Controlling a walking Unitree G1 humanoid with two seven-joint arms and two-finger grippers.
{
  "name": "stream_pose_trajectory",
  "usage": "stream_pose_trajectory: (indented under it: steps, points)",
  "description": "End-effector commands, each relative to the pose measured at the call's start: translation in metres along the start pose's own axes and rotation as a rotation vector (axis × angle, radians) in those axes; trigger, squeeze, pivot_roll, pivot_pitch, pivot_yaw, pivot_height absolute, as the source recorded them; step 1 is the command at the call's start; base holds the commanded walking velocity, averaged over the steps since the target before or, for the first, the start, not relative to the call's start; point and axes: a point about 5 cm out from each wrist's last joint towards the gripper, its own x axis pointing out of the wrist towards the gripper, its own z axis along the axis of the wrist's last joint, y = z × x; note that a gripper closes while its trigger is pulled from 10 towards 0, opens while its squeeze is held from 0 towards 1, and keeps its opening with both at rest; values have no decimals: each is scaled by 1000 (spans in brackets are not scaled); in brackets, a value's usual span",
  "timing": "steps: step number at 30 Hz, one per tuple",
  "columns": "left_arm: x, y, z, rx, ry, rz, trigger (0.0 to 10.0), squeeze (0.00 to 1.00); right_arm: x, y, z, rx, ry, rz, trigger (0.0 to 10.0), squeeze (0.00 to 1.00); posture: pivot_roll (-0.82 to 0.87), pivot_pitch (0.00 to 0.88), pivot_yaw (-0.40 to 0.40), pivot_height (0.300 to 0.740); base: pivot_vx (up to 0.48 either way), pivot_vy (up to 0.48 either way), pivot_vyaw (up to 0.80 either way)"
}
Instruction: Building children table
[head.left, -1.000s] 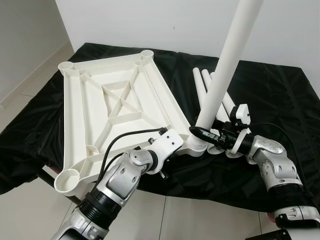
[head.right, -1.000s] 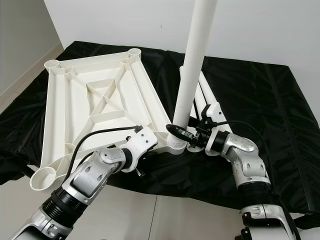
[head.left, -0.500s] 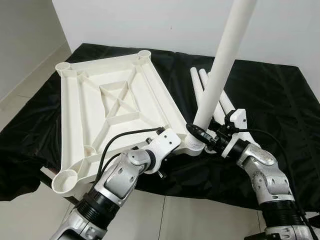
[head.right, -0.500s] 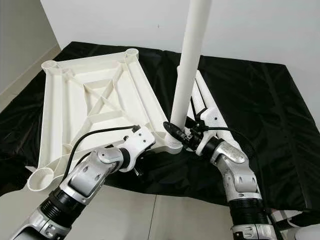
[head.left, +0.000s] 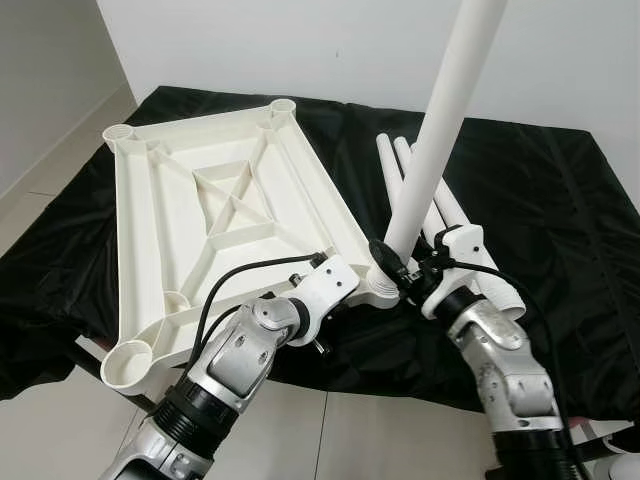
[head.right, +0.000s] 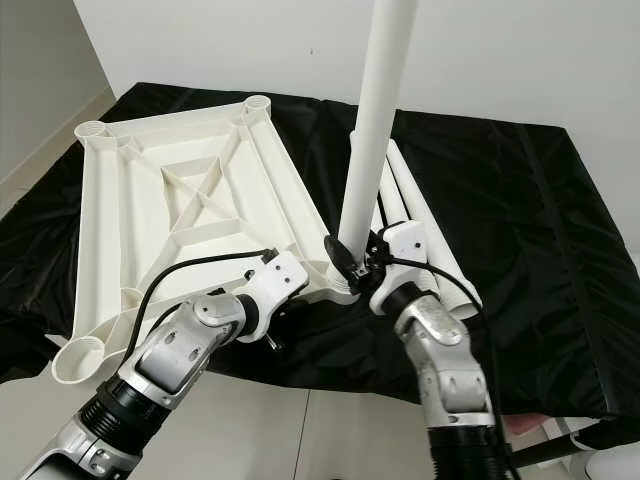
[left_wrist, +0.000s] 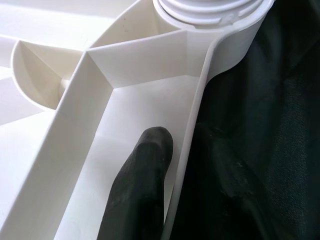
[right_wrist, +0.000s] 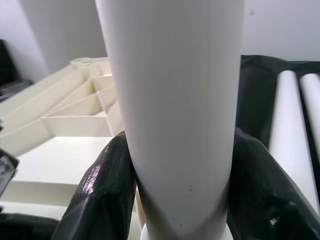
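Turning the upright table leg (head.left: 440, 140) in its corner socket, I am keeping the right gripper (head.left: 392, 268) clamped on its base; the wrist has rotated since a second ago. Left gripper (left_wrist: 165, 165) is pinching the inverted tabletop (head.left: 200, 230) rim, steadying it on the black sheet (head.left: 560, 200).

- Right gripper (head.left: 392, 270), clamped on upright leg (head.left: 440, 135), drawn in toward 9 o'clock; forearm now steeper.
- Leg stands nearer vertical at tabletop (head.left: 190, 220) corner socket.
- Camera drifted slightly.
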Motion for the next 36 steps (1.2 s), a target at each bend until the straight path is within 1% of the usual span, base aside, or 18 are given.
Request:
stream_pose_trajectory:
  steps: [1,2,3,5,6,7,9,10,13,14,15,16,19,24,33,34,35,36]
  points:
    - [8,-13,-20,-33,90,-56,10000,0,8,21,5,21,-35,54,10000,0,-100,137,26,740,0,0,0]
    - [8,-13,-20,-33,90,-56,10000,0,8,21,5,21,-35,54,10000,0,-100,137,26,740,0,0,0]
    - [8,-12,-20,-32,91,-55,10000,0,9,26,5,24,-38,39,10000,0,-100,139,27,740,0,0,0]
    - [8,-12,-20,-32,91,-55,10000,0,9,26,5,24,-38,39,10000,0,-100,139,27,740,0,0,0]
    - [8,-13,-20,-32,92,-60,10000,0,14,34,7,39,-52,-28,10000,0,-99,141,29,740,0,0,0]
    - [8,-13,-20,-32,92,-60,10000,0,14,34,7,39,-52,-28,10000,0,-99,141,29,740,0,0,0]
    - [7,-15,-22,-32,96,-66,10000,0,19,40,8,68,-69,-104,10000,0,-98,145,34,740,0,0,0]
    - [7,-15,-22,-32,96,-66,10000,0,19,40,8,68,-69,-104,10000,0,-98,145,34,740,0,0,0]
    - [8,-16,-22,-32,98,-69,10000,0,22,42,8,75,-73,-156,10000,0,-97,143,32,740,0,0,0]
    - [8,-16,-22,-32,97,-70,10000,0,22,44,8,66,-75,-213,10000,0,-98,142,32,740,0,0,0]
    - [8,-16,-22,-32,97,-70,10000,0,22,45,8,61,-75,-241,10000,0,-98,142,32,740,0,0,0]
    - [8,-16,-22,-32,97,-70,10000,0,22,45,8,61,-75,-241,10000,0,-98,142,32,740,0,0,0]
    - [8,-15,-21,-34,95,-66,10000,0,22,48,4,36,-44,-313,10000,0,-94,140,30,740,0,0,0]
    - [7,-13,-20,-34,93,-62,10000,0,21,50,3,36,-38,-336,10000,0,-97,141,32,740,0,0,0]
    - [8,-12,-21,-29,95,-60,10000,0,19,46,1,36,-35,-362,10000,0,-98,140,31,740,0,0,0]
    - [8,-11,-21,-29,94,-58,10000,0,18,46,1,38,-39,-361,10000,337,-95,138,28,740,0,0,0]
    - [8,-11,-20,-30,93,-56,10000,0,17,46,0,70,-54,-334,10000,1000,-94,136,27,740,0,0,0]
    - [8,-11,-20,-31,91,-55,10000,0,16,45,0,71,-59,-333,10000,1000,-93,135,27,740,0,0,0]
